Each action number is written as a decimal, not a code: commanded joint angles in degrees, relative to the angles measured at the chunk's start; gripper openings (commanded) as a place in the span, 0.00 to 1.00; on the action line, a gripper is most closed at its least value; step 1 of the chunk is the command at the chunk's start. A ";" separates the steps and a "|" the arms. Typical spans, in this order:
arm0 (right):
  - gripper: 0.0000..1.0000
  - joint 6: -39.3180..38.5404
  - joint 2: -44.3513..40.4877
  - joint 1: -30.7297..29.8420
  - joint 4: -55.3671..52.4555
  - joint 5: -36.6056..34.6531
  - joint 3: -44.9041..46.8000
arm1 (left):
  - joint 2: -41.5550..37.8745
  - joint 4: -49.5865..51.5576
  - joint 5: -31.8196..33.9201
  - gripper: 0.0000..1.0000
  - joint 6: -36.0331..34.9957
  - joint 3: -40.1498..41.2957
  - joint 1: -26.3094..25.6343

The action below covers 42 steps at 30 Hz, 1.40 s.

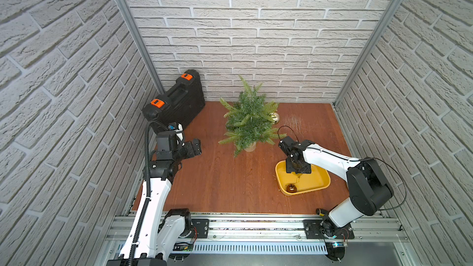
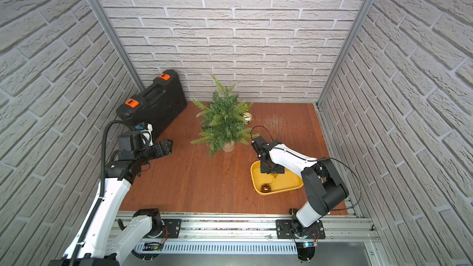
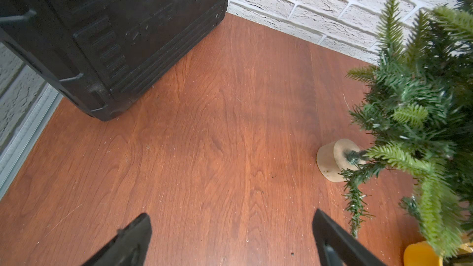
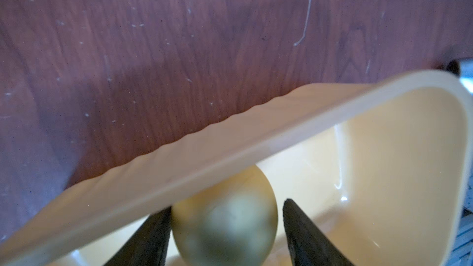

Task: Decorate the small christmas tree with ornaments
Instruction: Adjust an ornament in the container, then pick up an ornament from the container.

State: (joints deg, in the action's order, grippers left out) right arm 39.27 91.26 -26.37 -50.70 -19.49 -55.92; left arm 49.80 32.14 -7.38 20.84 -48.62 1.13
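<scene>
A blurred gold bauble (image 4: pixel 225 229), lower centre of the right wrist view, is bracketed inside the yellow tray (image 4: pixel 230 149) by the unclamped right gripper (image 4: pixel 227 204). The left gripper (image 3: pixel 230 213) is spread, empty. The green needled small christmas tree (image 1: pixel 247 121) is seen mid-frame in a top view.

Black plastic tool case (image 1: pixel 176 101) at the far left corner of the table (image 1: pixel 217 182). Stands on its long edge close against the white brick wall (image 1: pixel 256 34), handle up, two orange latches (image 1: pixel 157 102) on top. Reddish-brown wood grain across the tabletop, with a pale scuffed patch (image 1: pixel 294 121) near the far right. Yellow tray (image 1: pixel 313 181), rounded at the corners, toward the front right, well apart from the case. Shows a glossy inside and a thick rim in the right wrist view. Aluminium rail (image 1: pixel 256 226) along the front edge, slotted white cable duct (image 1: pixel 256 248) just before it. Metal posts (image 1: pixel 130 29) up both back corners.
</scene>
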 commanded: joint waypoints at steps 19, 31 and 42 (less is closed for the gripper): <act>0.71 -2.78 -5.48 3.84 8.07 4.33 7.39 | -0.71 -2.00 0.16 0.98 0.29 0.87 0.41; 0.69 -4.82 -5.94 5.36 13.26 8.66 8.93 | -0.58 -1.91 0.26 0.98 0.18 0.83 0.37; 0.59 -6.29 -9.76 5.45 11.17 9.73 8.76 | -0.41 -2.06 0.13 0.98 0.20 0.81 0.39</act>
State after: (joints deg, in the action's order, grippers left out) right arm 33.82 84.49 -21.19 -38.44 -9.98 -47.24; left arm 49.78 32.14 -7.38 20.84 -48.36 1.13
